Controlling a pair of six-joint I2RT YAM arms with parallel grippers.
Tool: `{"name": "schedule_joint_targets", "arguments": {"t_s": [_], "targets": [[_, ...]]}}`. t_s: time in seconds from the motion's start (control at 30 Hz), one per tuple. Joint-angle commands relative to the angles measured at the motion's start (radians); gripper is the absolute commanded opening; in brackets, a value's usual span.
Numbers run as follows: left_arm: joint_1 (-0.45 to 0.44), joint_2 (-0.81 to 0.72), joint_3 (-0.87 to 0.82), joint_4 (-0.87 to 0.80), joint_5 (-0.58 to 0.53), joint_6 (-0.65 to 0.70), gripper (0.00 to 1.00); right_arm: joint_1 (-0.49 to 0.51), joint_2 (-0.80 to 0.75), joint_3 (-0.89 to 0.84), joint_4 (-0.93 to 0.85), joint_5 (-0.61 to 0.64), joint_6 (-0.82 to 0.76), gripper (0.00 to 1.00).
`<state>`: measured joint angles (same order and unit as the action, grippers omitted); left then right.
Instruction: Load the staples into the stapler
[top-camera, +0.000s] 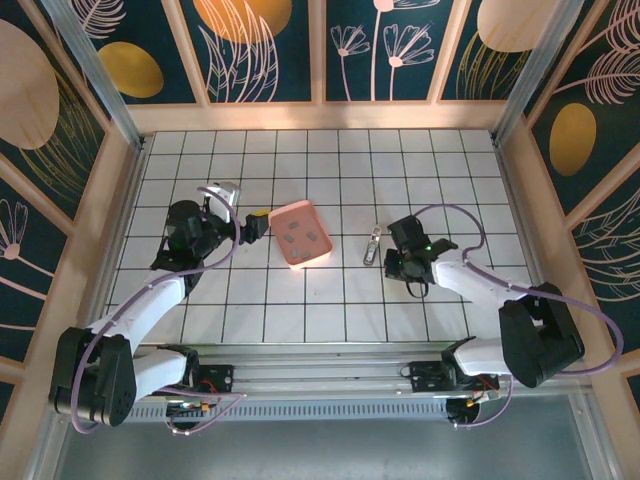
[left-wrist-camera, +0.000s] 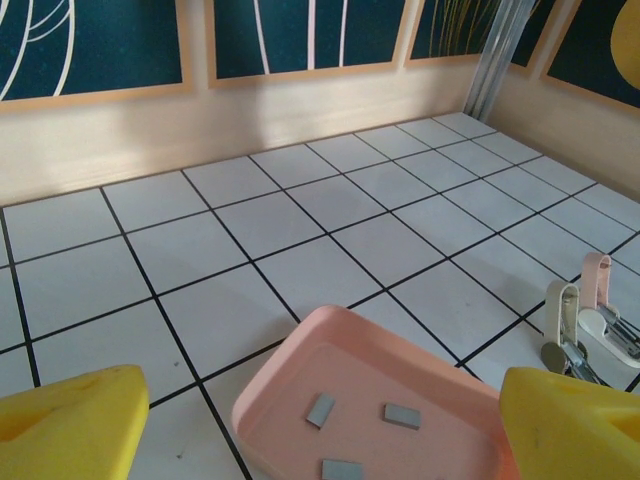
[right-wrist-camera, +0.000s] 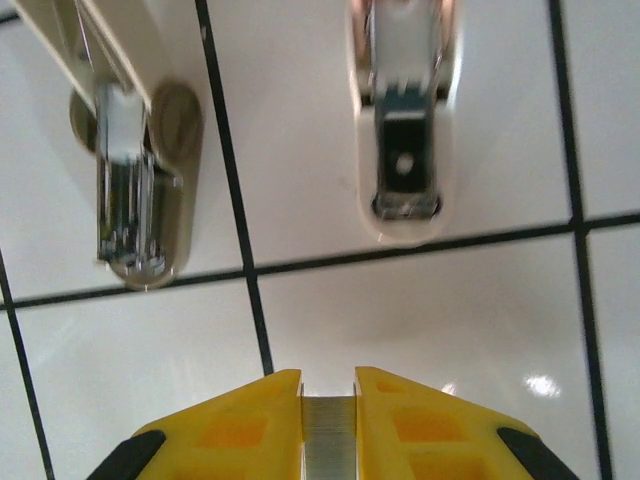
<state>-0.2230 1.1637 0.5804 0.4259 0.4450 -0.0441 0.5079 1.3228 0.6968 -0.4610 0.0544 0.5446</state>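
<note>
Here, my right tool (right-wrist-camera: 329, 400) is clamped on a strip of staples (right-wrist-camera: 329, 445), just nearside of the opened stapler (right-wrist-camera: 400, 120) on the table (top-camera: 330, 310), probably to feed it in. My left tool (left-wrist-camera: 320, 430) hangs apart by the pink tray (left-wrist-camera: 280, 365).

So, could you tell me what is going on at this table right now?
Two arms are loading a mini stapler, which lies opened up on the white tiled table. The right arm's fingers are shut on a strip of staples and hold it just short of the stapler, not yet in it. The left arm's fingers stand open at the pink tray, where more strips lie.
</note>
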Motion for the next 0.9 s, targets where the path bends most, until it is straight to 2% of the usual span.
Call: {"name": "schedule_joint_targets", "arguments": {"t_s": [0.0, 0.13, 0.43, 0.53, 0.67, 0.87], "targets": [[-0.006, -0.021, 0.01, 0.023, 0.011, 0.018, 0.9, 0.022, 0.001, -0.029, -0.061, -0.034, 0.063, 0.2], [-0.007, -0.021, 0.01, 0.022, 0.01, 0.017, 0.9, 0.034, 0.01, -0.056, -0.052, -0.07, 0.083, 0.2], [-0.007, -0.009, 0.012, 0.029, 0.013, 0.01, 0.9, 0.034, 0.045, -0.066, -0.068, -0.066, 0.083, 0.21], [-0.007, -0.006, 0.011, 0.029, 0.015, 0.01, 0.9, 0.034, 0.063, -0.052, -0.081, -0.064, 0.077, 0.25], [-0.008, -0.003, 0.012, 0.028, 0.014, 0.009, 0.9, 0.034, 0.065, -0.016, -0.116, -0.065, 0.075, 0.36], [-0.009, -0.002, 0.014, 0.028, 0.016, 0.006, 0.9, 0.009, 0.058, 0.067, -0.216, -0.076, 0.089, 0.36]]}}
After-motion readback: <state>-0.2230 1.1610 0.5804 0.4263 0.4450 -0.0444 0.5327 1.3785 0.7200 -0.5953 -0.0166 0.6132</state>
